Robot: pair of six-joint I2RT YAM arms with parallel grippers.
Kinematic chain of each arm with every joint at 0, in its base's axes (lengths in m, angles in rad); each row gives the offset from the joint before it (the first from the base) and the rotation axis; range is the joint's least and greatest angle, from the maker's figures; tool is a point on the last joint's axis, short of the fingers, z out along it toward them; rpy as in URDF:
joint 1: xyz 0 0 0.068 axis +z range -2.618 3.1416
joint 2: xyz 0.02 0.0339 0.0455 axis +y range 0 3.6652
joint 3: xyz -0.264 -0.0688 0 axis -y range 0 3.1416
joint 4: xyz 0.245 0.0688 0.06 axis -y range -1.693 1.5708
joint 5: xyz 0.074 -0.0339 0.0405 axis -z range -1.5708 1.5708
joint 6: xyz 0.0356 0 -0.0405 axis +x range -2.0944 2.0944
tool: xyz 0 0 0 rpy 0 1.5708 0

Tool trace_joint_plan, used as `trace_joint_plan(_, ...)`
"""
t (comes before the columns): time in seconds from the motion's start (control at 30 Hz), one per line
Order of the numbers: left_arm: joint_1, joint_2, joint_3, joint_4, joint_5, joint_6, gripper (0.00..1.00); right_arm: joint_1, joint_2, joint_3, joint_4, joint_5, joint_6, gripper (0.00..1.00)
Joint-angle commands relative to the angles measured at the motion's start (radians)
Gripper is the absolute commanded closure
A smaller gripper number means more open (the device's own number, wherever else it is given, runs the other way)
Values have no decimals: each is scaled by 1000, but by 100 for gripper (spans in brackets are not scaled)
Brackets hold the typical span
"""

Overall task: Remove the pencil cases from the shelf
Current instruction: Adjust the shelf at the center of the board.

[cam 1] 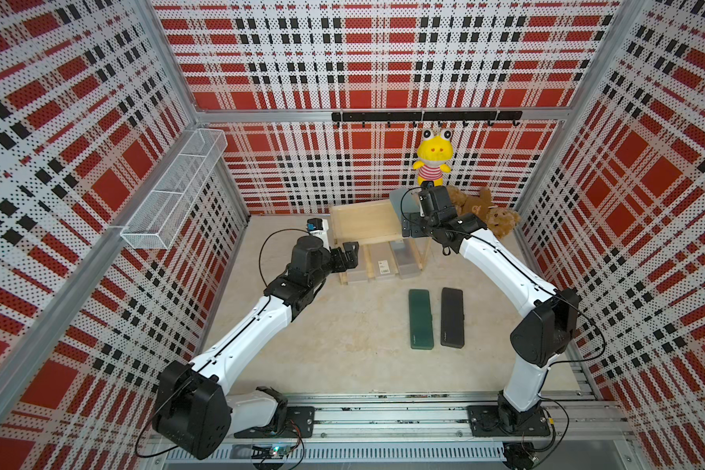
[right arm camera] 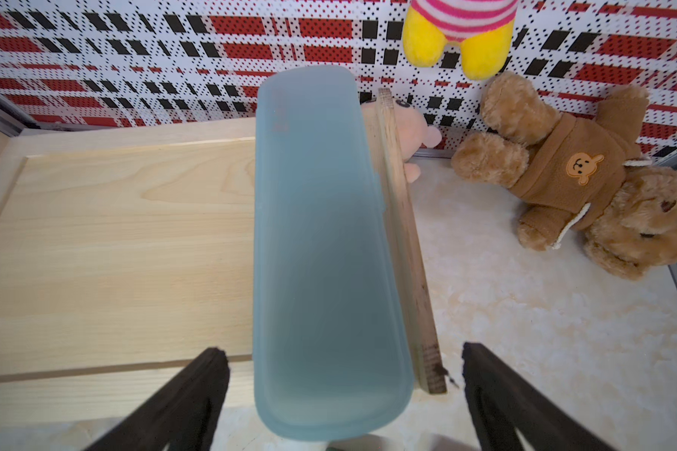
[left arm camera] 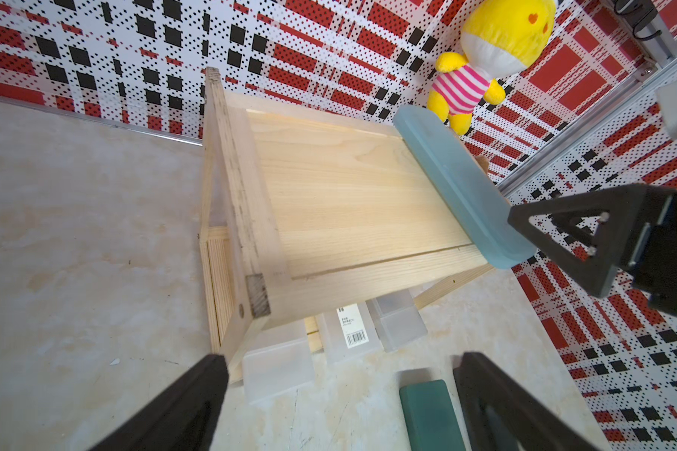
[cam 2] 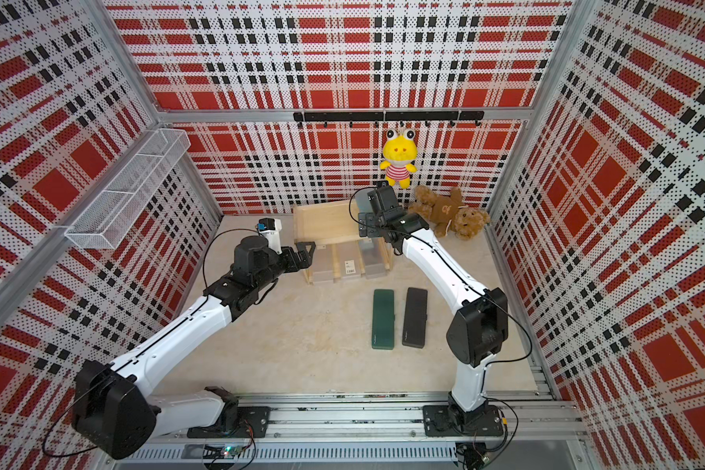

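Note:
The pale wooden shelf (cam 1: 363,221) (left arm camera: 348,195) stands at the back of the table. A light teal-blue pencil case (right arm camera: 321,254) (left arm camera: 458,187) lies along the right rim of its top board, with its near end sticking out past the front edge. My right gripper (right arm camera: 341,359) (cam 1: 408,228) is open, a finger on each side of that end, not touching it. Three frosted cases (cam 1: 357,270) (cam 1: 383,265) (cam 1: 406,260) lie on the lower board. A dark green case (cam 1: 419,318) and a black case (cam 1: 451,317) lie on the table. My left gripper (cam 1: 349,255) (left arm camera: 341,363) hangs open and empty at the shelf's left front corner.
A brown teddy bear (cam 1: 489,215) lies right of the shelf, and a pink plush (right arm camera: 407,129) sits behind it. A yellow plush (cam 1: 432,156) hangs on the back wall below a black hook rail (cam 1: 424,116). A white wire-mesh basket (cam 1: 176,191) hangs on the left wall.

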Motion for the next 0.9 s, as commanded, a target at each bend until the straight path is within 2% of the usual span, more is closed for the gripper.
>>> trace_joint_plan(0.0,9,-25,-14,-2,11,19,1,-8,16,-8,-3,-15,-8,0)
trace_joint_plan(0.43,10,-21,-10,0,14,17,1,-8,13,-47,16,-46,1,0)
trace_joint_plan(0.87,10,-22,-12,1,14,15,1,-4,24,-4,-7,-61,-11,0)
